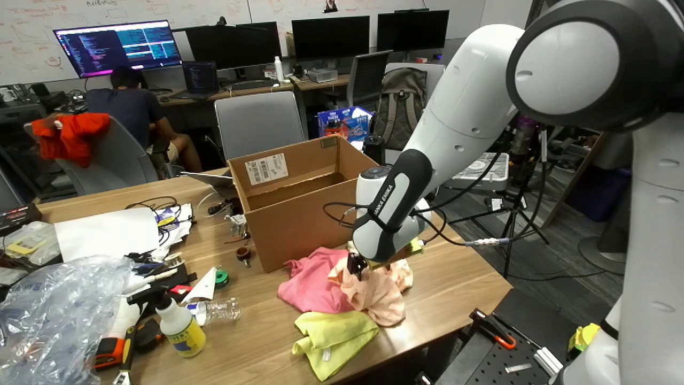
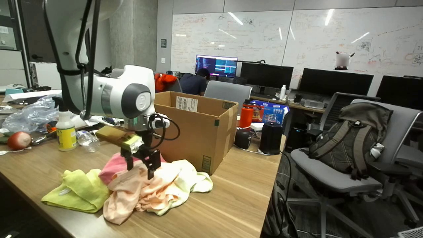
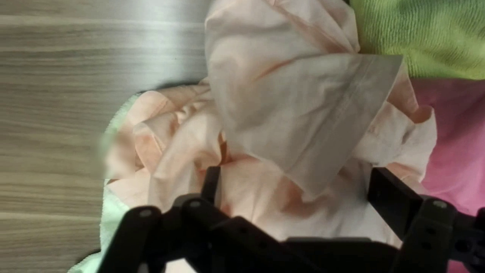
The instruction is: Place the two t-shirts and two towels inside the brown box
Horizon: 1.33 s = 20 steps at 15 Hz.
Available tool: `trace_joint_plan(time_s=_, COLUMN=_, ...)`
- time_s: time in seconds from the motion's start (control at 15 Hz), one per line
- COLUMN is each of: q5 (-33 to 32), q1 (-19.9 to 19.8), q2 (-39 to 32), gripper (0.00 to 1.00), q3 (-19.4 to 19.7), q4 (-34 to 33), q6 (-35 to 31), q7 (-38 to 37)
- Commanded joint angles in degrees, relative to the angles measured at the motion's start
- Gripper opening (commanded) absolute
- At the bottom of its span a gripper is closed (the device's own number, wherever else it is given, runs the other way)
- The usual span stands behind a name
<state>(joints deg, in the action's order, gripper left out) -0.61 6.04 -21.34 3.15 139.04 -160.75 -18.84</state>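
The peach t-shirt (image 3: 280,87) lies crumpled on the table, partly over the cream-white towel (image 2: 200,181), whose edge sticks out past it. The pink t-shirt (image 1: 315,283) is bunched beside it, close to the brown box (image 1: 304,230). Nearer the table's front edge rests the yellow-green towel (image 2: 79,191), loosely folded. My gripper (image 3: 295,169) points down at the peach t-shirt, its fingers wide apart with peach fabric below and between them. In an exterior view the gripper (image 2: 140,172) sits low at this cloth; whether the tips touch it I cannot tell. The box's flaps do not block its top; part of its floor is hidden.
The box's tall walls stand right behind the cloths. A spray bottle (image 1: 181,326), a plastic bottle (image 1: 222,310) and plastic wrap (image 1: 64,315) lie toward one side of the table (image 1: 256,342). Cables (image 2: 165,129) loop from my wrist near the box wall.
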Motion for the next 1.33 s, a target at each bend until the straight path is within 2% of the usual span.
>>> trace_joint_plan(time_s=0.0, q5=-1.5, q1=2.1, q2=-1.7, gripper=1.00, q3=2.2, q4=-0.8, q6=-1.0, q7=-1.3)
trace_joint_plan(time_s=0.67, q5=-0.3, q1=3.0, q2=-5.2, gripper=1.00, q3=2.1, q4=-0.8, q6=-0.1, q7=-0.6)
trace_joint_plan(time_s=0.73, q5=-0.2, q1=3.1, q2=-4.8, gripper=0.75, q3=2.1, q4=-0.6, q6=-0.1, q7=-0.6)
trace_joint_plan(time_s=0.8, q5=-0.2, q1=3.3, q2=-4.5, gripper=0.75, q3=2.4, q4=-0.4, q6=-0.3, q7=-0.9)
trace_joint_plan(time_s=1.07, q5=-1.8, q1=5.3, q2=-2.3, gripper=0.42, q3=4.6, q4=0.6, q6=-1.1, q7=-3.2)
trace_joint_plan(time_s=1.27, q5=-7.8, q1=11.3, q2=0.7, gripper=0.19, q3=11.7, q4=1.7, q6=-1.1, q7=-9.6)
